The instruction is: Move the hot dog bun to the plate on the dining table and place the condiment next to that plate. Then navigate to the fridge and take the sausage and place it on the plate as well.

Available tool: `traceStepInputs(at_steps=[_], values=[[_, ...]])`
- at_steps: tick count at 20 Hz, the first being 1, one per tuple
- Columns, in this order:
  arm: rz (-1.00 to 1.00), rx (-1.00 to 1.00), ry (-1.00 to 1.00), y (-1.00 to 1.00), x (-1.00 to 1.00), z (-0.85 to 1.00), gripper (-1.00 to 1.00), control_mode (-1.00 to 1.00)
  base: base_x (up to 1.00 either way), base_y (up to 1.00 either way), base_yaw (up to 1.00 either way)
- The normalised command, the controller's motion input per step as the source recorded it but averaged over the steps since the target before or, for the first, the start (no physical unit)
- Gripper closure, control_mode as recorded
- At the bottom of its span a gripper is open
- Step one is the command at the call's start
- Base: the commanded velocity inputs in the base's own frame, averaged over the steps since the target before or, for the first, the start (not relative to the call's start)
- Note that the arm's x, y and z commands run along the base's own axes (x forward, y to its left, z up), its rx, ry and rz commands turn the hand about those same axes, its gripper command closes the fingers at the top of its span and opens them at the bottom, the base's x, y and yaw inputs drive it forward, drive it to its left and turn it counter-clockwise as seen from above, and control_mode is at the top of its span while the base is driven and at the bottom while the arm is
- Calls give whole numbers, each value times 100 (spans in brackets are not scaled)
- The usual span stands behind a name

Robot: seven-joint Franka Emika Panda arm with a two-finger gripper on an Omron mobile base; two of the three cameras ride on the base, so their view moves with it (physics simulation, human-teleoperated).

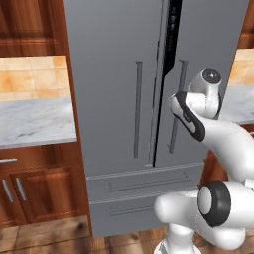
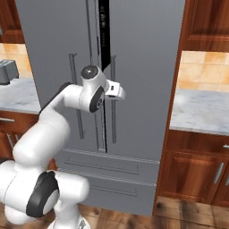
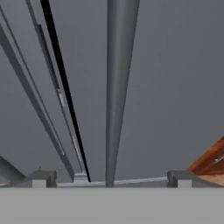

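Here, in the left base view, the fridge (image 1: 119,114) stands ahead, its right door shut, with the arm reaching toward the right handle (image 1: 176,109). From the right base view, the hand sits at that handle beside the dark door trim. In the hand view, the gripper (image 3: 109,179) is spread wide, empty, its fingertips (image 3: 41,178) straddling the handle.

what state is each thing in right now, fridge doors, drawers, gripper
fridge: right door shut, dark trim at the seam; left door shut
fridge drawers: both shut
gripper: open, holding nothing, fingers either side of the right door's bar handle
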Motion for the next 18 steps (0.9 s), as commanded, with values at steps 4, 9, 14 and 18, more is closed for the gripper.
traceStepInputs(at_steps=[4,9,14,18], values=[[0,0,0,-8,61,0,-100,-100,0,0,0],[0,0,-2,-17,57,-3,-100,-100,0,0,0],[0,0,-1,-12,46,-10,-100,-100,0,0,0],[0,0,-2,0,43,-12,-100,-100,0,0,0]])
